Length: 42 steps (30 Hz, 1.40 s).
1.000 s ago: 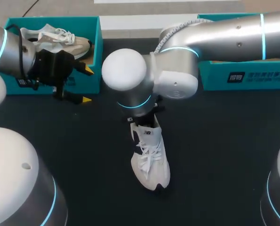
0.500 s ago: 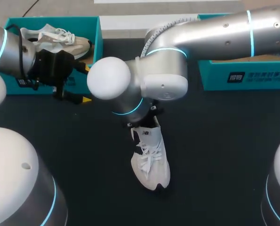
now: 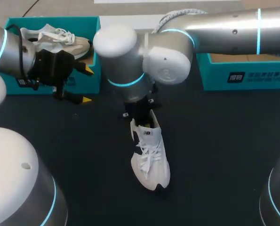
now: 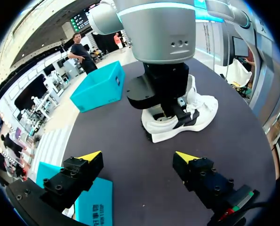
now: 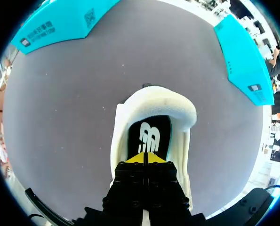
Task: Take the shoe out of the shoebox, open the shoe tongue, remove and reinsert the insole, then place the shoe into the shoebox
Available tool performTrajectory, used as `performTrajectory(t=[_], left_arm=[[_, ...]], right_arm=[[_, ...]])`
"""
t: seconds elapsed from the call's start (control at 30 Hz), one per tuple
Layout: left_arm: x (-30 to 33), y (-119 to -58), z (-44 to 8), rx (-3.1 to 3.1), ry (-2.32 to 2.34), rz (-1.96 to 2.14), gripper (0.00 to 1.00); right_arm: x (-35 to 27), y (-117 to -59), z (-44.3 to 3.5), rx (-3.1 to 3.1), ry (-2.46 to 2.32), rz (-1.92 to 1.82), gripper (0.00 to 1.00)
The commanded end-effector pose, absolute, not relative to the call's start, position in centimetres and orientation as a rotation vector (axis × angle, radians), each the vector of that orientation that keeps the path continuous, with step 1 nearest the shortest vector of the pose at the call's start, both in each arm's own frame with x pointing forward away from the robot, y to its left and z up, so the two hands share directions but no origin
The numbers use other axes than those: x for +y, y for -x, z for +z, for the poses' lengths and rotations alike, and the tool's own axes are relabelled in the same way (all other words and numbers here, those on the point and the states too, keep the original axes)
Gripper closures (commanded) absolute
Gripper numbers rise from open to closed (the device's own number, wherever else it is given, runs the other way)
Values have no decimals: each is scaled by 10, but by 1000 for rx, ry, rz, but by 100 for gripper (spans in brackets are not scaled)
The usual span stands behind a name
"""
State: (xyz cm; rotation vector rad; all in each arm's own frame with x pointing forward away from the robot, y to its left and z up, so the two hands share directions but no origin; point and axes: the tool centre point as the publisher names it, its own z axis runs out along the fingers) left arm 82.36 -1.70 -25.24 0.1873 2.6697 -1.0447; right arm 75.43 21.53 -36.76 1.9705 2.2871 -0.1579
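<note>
A white shoe (image 3: 150, 157) lies on the dark table, toe toward me, heel under my right arm. My right gripper (image 3: 140, 120) points down into the shoe's opening. In the right wrist view its yellow tips (image 5: 144, 158) are pressed together, shut, just over the black insole (image 5: 149, 134) inside the white heel collar (image 5: 155, 104); whether they pinch the insole I cannot tell. My left gripper (image 3: 84, 84) stands open beside the left teal shoebox (image 3: 96, 44), well apart from the shoe (image 4: 198, 113).
The left shoebox holds a second, beige and white shoe (image 3: 55, 36). Another teal shoebox (image 3: 243, 75) stands at the back right. In the left wrist view my right arm's black gripper (image 4: 163, 101) sits on the shoe ahead of my open fingers (image 4: 90, 156).
My right arm's wrist has swung, its white joint moving left and then up toward the back, while its gripper stays at the shoe's heel. The shoe and the left arm have not moved.
</note>
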Motion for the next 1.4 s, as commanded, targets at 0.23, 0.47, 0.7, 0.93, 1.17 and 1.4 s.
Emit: performTrajectory(t=[0.23,0.47,0.7,0.93,1.17,1.4], left_arm=[[-17,-822,-252,2672,-185,-1038,0],[-17,-822,-252,2672,-185,-1038,0],[-17,-822,-252,2672,-185,-1038,0],[-17,-822,-252,2672,-185,-1038,0],[-17,-822,-252,2672,-185,-1038,0],[-17,-822,-252,2672,-185,-1038,0]], right_arm=[[207,-755,-355,2280,-2114,-128,100],[206,-753,-352,2300,-2187,-119,100],[204,-736,-345,2381,-2193,-247,100],[203,-724,-344,2432,-2232,-345,76],[204,-723,-345,2443,-2232,-350,0],[207,-721,-347,2469,-2186,-313,0]])
